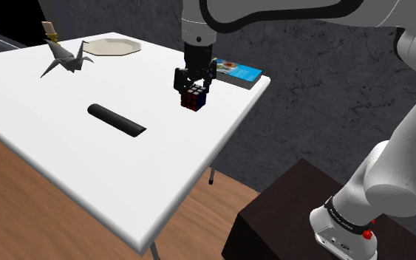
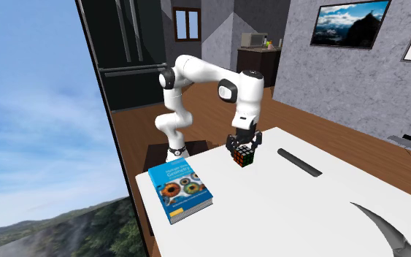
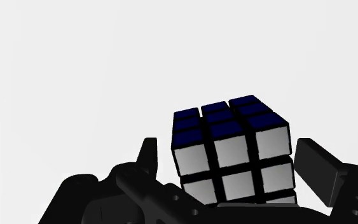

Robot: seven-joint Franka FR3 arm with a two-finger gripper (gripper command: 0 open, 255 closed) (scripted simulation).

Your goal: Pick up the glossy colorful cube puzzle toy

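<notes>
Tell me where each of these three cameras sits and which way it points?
Shoulder view: beside the stand, looking down over the white table; the arm and black jaws show.
Second exterior view: across the table, by the book, facing back at the whole arm.
Wrist view: on the hand, looking along the jaws at the cube between them.
Shared: both exterior views show cube, book and the dark bar.
</notes>
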